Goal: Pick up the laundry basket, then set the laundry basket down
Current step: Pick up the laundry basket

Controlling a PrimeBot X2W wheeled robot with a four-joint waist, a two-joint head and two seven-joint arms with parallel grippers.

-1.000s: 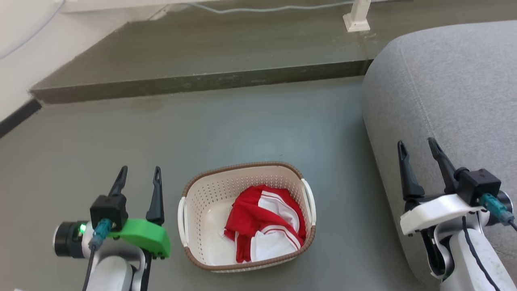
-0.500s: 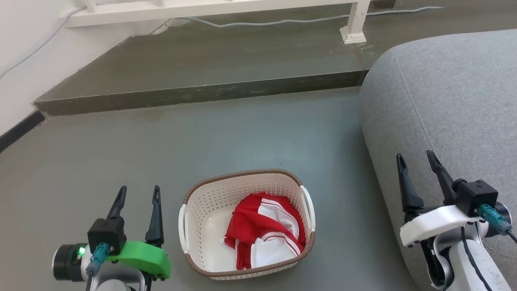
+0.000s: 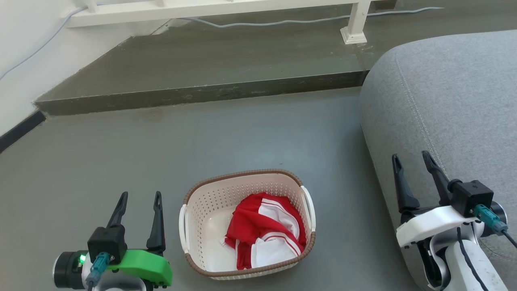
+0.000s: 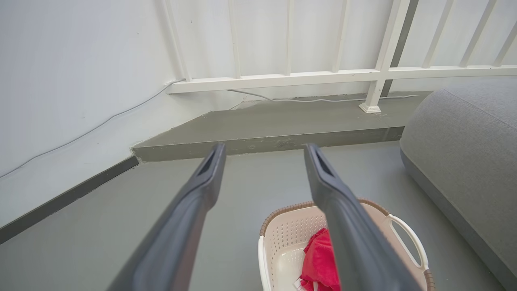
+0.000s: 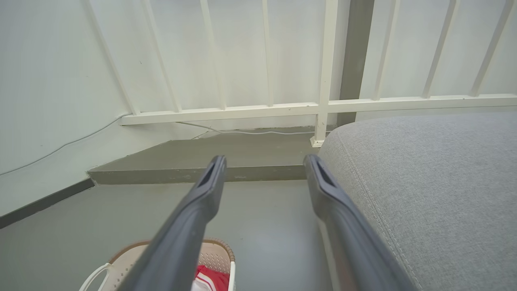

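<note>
1. My left end effector (image 3: 141, 195) hangs over the floor (image 3: 242, 129) on the basket's left side, its fingers pointing toward the step. The two fingers stand well apart with only bare floor between them, and they grip nothing.
2. The laundry basket (image 3: 210, 194) stands upright on the floor between my two end effectors, nearer the left one and well short of the step (image 3: 202, 87) that bounds the floor's far edge. Its left white handle (image 3: 182, 226) is just beside my left end effector but apart from it.
3. A crumpled red and white garment (image 3: 262, 230) lies inside the basket, toward its right half.
4. The basket's right handle (image 3: 310, 208) faces the grey sofa (image 3: 444, 89), with a strip of floor between them.
5. My right end effector (image 3: 409, 156) hangs over the sofa's left edge, well apart from the basket. Its fingers are spread wide and hold nothing.
6. Beyond the step, a white railing (image 3: 202, 8) runs along the wall, and a pale cable (image 3: 282, 20) lies on the raised floor beneath it.
</note>
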